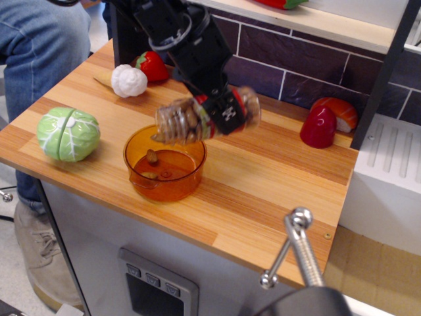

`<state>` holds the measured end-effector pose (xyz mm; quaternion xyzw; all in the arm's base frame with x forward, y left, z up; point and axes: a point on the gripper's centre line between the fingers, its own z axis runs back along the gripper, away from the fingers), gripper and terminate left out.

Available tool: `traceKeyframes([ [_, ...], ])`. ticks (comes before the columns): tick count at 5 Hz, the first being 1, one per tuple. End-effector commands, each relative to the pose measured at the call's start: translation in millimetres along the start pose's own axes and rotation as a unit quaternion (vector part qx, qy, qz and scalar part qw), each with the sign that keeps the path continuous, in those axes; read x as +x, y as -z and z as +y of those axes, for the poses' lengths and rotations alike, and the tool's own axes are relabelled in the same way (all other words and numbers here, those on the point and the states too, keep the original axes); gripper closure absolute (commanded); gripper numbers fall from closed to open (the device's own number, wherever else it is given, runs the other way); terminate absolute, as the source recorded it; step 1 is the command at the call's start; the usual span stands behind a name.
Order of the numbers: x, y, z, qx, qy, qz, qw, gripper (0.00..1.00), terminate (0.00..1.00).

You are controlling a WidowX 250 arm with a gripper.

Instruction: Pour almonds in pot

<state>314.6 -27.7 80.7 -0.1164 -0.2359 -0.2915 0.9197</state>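
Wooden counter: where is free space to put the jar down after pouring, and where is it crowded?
The widest bare wood lies right of the pot, between it, the front edge and the red toy. A smaller patch sits between the cabbage and the cauliflower. It is crowded over the pot, where the gripper tilts the jar, and at the back left by the strawberry.

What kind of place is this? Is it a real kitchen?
It looks like a toy play kitchen. The wooden counter has a painted purple brick wall behind it, and plastic pretend foods sit on it: a green cabbage and a strawberry.
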Motion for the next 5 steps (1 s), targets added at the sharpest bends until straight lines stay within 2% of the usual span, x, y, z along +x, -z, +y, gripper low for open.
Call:
traceKeyframes([
  [1,12.5,-20.5,3.6,0.083,-0.066,-0.094,0.9900,1.00,0.00],
  [2,17.4,-19.6,15.1,0.110,-0.118,-0.117,0.9800,1.00,0.00],
  [3,20.4,-19.0,24.5,0.151,-0.150,-0.135,0.9678,1.00,0.00],
  [4,19.1,-15.5,29.6,0.192,-0.154,-0.146,0.9581,1.00,0.00],
  [5,21.9,-16.0,30.7,0.219,-0.151,-0.154,0.9515,1.00,1.00],
])
